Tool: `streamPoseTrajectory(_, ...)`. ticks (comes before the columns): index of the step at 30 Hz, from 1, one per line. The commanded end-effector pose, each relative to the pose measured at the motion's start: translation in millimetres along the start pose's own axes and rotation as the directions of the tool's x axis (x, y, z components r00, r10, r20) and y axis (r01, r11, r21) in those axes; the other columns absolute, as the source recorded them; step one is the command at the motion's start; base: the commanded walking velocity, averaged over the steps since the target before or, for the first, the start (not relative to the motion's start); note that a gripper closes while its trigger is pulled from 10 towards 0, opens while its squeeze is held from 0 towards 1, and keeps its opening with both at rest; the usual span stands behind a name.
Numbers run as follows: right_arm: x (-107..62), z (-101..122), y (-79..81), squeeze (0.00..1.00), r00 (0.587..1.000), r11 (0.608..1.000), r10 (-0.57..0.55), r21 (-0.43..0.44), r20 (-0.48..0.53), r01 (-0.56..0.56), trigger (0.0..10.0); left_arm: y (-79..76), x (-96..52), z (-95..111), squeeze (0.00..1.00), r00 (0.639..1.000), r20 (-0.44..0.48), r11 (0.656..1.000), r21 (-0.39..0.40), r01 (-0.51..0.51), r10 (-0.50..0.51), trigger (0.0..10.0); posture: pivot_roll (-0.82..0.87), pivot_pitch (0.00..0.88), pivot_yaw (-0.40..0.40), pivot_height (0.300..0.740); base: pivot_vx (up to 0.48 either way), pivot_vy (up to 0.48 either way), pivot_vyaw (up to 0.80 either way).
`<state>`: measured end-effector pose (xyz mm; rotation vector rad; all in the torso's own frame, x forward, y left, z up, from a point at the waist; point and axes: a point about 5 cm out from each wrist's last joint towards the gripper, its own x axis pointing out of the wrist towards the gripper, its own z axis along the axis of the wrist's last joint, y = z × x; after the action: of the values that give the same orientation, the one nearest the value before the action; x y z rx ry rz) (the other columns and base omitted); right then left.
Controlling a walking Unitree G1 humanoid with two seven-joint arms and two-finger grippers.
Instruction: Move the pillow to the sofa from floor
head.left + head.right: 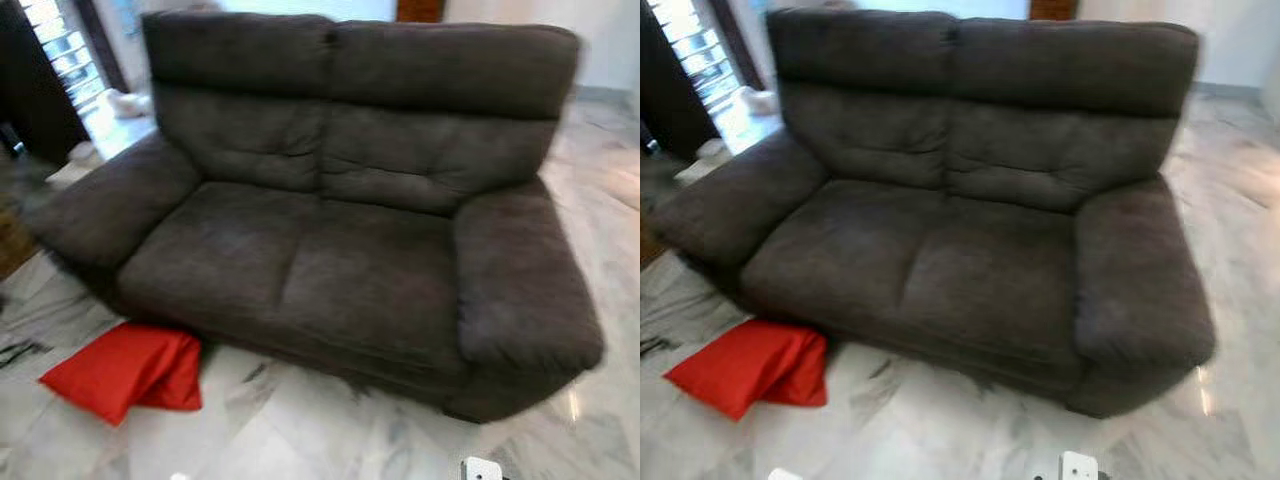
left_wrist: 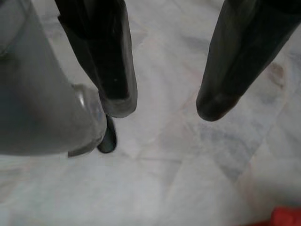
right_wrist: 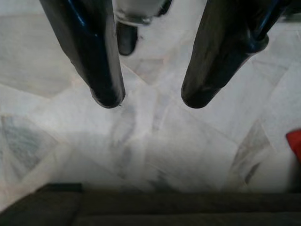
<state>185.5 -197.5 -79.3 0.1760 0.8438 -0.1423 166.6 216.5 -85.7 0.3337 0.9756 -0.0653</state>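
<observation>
A red pillow [image 1: 125, 369] lies on the marble floor against the front left corner of a dark brown two-seat sofa [image 1: 330, 250]. The sofa's seat cushions are bare. In the left wrist view my left gripper [image 2: 167, 106] hangs open above the pale floor, nothing between its fingers, and a corner of the red pillow [image 2: 284, 217] shows at the frame's edge. My right gripper [image 3: 150, 100] is open too, over the floor, with the sofa's dark front edge [image 3: 141, 207] and a sliver of the red pillow [image 3: 295, 143] in its view.
White marble floor [image 1: 300, 430] spreads in front of the sofa and to its right. Behind the sofa's left arm are a bright window and pale objects [image 1: 125, 103] on the floor. A dark panel stands at the far left.
</observation>
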Motion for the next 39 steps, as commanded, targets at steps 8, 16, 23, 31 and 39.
streamPoseTrajectory(8, -1.4, -8.4, 4.0, 0.00, 1.000, 1.000, 0.014, 0.018, -0.026, -0.013, 10.0, 3.1, -1.4, -7.1, 0.00, 1.000, -0.027, 1.000, 0.011, -0.003, 0.003, 10.0, 0.11, 0.089, 0.012, 0.740, 0.000, 0.480, 0.00)
streamPoseTrajectory(16, -1.6, -9.3, 4.3, 0.00, 1.000, 1.000, 0.016, 0.019, -0.027, -0.016, 10.0, 1.1, -0.7, -4.1, 0.00, 1.000, -0.017, 1.000, 0.013, 0.002, -0.001, 10.0, 0.12, 0.081, 0.014, 0.740, 0.000, 0.480, 0.00)
streamPoseTrajectory(23, -1.6, -9.5, 4.3, 0.00, 0.999, 1.000, 0.018, 0.017, -0.029, -0.018, 10.0, 0.6, -0.5, -3.1, 0.00, 1.000, -0.014, 1.000, 0.013, 0.002, -0.002, 10.0, 0.12, 0.083, 0.015, 0.740, 0.000, 0.480, 0.00)
streamPoseTrajectory(31, -1.5, -9.2, 4.8, 0.00, 0.999, 1.000, 0.023, 0.016, -0.031, -0.022, 10.0, 1.5, -0.4, -2.5, 0.00, 1.000, -0.012, 1.000, 0.009, 0.000, 0.000, 10.0, 0.12, 0.091, 0.015, 0.740, 0.000, 0.480, 0.00)
streamPoseTrajectory(39, -1.6, -9.0, 3.7, 0.00, 0.999, 1.000, 0.022, 0.014, -0.031, -0.022, 10.0, 0.2, -0.4, -2.6, 0.00, 1.000, -0.012, 1.000, 0.005, 0.000, 0.000, 10.0, 0.12, 0.095, 0.009, 0.740, 0.000, 0.480, 0.00)
